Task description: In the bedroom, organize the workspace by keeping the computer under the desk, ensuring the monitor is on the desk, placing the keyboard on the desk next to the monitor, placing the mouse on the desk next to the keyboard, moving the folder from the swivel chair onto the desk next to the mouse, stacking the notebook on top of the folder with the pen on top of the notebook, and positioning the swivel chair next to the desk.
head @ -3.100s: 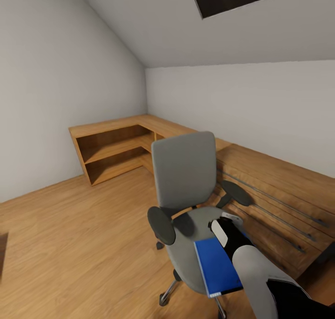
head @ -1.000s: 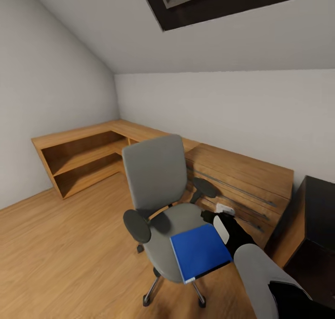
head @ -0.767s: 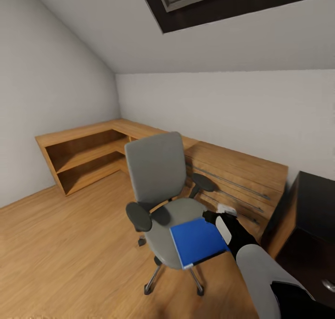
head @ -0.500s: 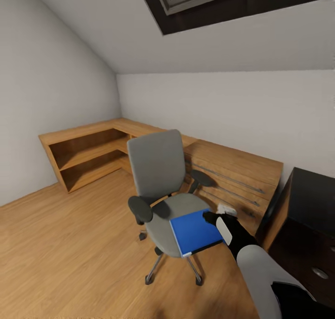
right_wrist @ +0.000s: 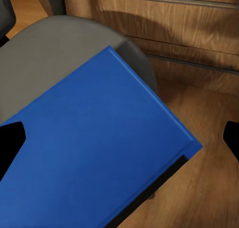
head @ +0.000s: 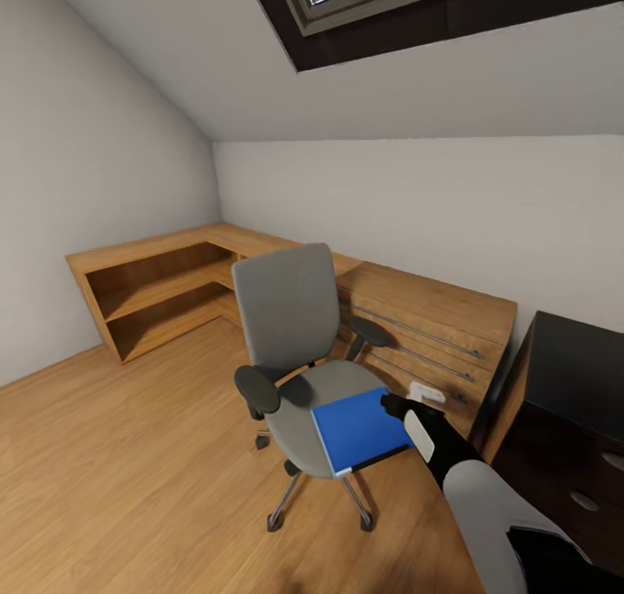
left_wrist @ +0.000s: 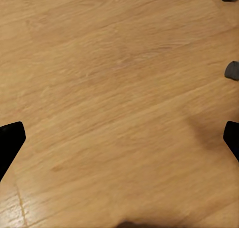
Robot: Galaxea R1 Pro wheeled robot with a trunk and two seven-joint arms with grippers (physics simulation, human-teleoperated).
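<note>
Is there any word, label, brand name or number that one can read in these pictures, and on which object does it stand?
None: no text can be read in any view.
The blue folder has a plain cover, also close up in the right wrist view.
The grey swivel chair, the wooden cabinets and the black desk carry no marks.

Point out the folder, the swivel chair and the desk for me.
folder (head: 357, 427): head view, middle of its blue cover.
swivel chair (head: 288, 310): head view, grey backrest.
desk (head: 579, 375): head view, glossy black top at the right edge.
</note>
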